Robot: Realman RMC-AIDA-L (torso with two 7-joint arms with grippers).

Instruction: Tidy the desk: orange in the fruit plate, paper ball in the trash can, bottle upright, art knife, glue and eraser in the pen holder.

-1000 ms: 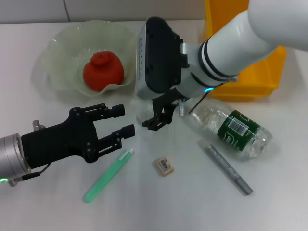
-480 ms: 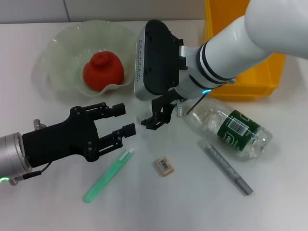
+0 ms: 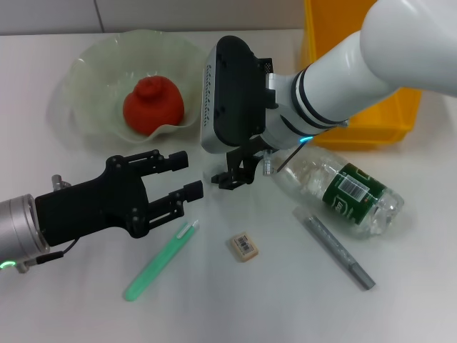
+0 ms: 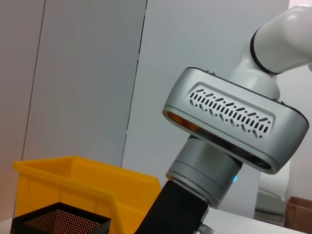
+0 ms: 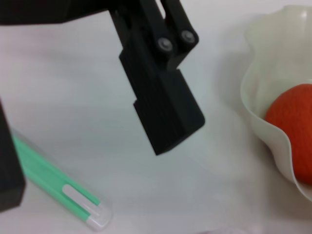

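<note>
The orange (image 3: pixel 152 105) sits in the pale green fruit plate (image 3: pixel 89 78) at the back left; both also show in the right wrist view, orange (image 5: pixel 292 126) and plate (image 5: pixel 258 122). The bottle (image 3: pixel 343 189) lies on its side at the right, cap toward my right gripper (image 3: pixel 238 171), which hangs low beside the cap. My left gripper (image 3: pixel 187 176) is open and empty, just above the green art knife (image 3: pixel 161 261). The eraser (image 3: pixel 244 246) and the grey glue stick (image 3: pixel 339 251) lie on the table. The trash can (image 3: pixel 385 114) stands behind. The pen holder (image 4: pixel 58 219) shows in the left wrist view, and a corner of it in the head view. The paper ball is out of view.
The right arm's white forearm (image 3: pixel 357 64) crosses in front of the yellow bin and hides what is behind it. Both left fingers (image 5: pixel 161 107) and the art knife (image 5: pixel 58 195) show in the right wrist view. The white table (image 3: pixel 86 314) runs to the front edge.
My right gripper has drifted slightly back and to the right. My left gripper has barely moved. The objects on the table have not moved.
</note>
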